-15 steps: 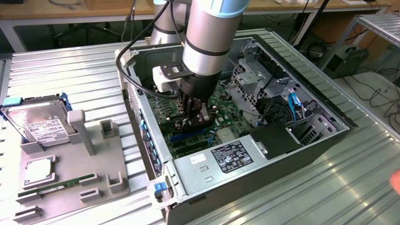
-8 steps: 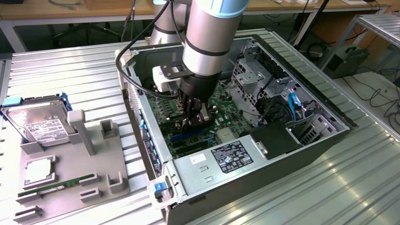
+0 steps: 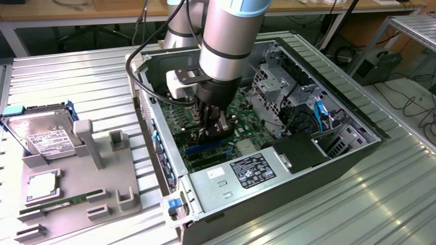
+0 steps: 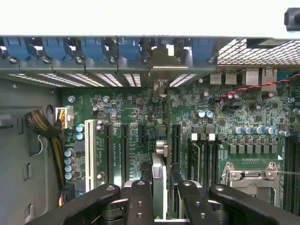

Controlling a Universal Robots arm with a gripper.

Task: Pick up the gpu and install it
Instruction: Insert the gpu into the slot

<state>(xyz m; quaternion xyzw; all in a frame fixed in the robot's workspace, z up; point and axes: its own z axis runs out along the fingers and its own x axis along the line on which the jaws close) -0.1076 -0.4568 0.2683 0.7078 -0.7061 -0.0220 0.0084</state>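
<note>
Inside case (image 3: 327,76), pincer-held (image 4: 159,187) gpu (image 4: 158,173), seemingly.

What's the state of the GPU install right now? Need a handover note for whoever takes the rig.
Gripper: down inside the PC case, shut on the gpu, one finger on each side of the card.
GPU: standing on edge over the motherboard, between the expansion slots, with its silver bracket up against the rear slot openings.
Done: card picked up and brought to the slot.
Left: card not yet released. I cannot tell whether it is fully seated.
Hard drive and memory stick sit on the grey fixture at the exterior view's left.
</note>
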